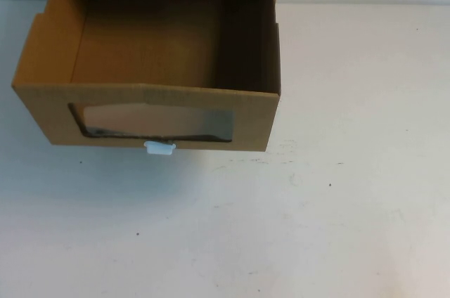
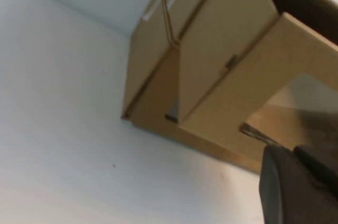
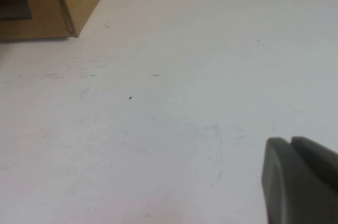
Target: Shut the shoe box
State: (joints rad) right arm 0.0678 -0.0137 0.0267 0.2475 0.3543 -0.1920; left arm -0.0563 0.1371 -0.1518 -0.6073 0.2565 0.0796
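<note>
Near edge first: neither arm shows in the high view, so you only get the grippers from their own cameras. The right gripper (image 3: 298,179) sits low over bare white table (image 1: 337,206), well apart from the box; only a dark finger edge is in view, so you cannot tell whether it is spread or pressed together. Its camera catches just the box's near corner at the far edge of view.

The left gripper (image 2: 296,182) is much closer, off to the left of the box, clear of its windowed front. Again only a dark finger block shows, so its opening cannot be told either. It holds nothing that you can see.

Next out, the shoe box (image 1: 148,112): it sits at the far left of the table, drawer pulled well out toward you, open top, nothing visible inside. The front panel faces you with the clear window (image 1: 151,122) and the white pull tab (image 1: 159,147) below it at the bottom edge. Farthest back, the outer sleeve (image 2: 158,39) runs off the top of the high view.

The drawer's slide axis runs straight near-to-far. Judgement: you close it by pushing the front panel away from the robot, into the sleeve. The left arm is the nearer one but not yet at that face; push square, or the drawer may skew and jam.
</note>
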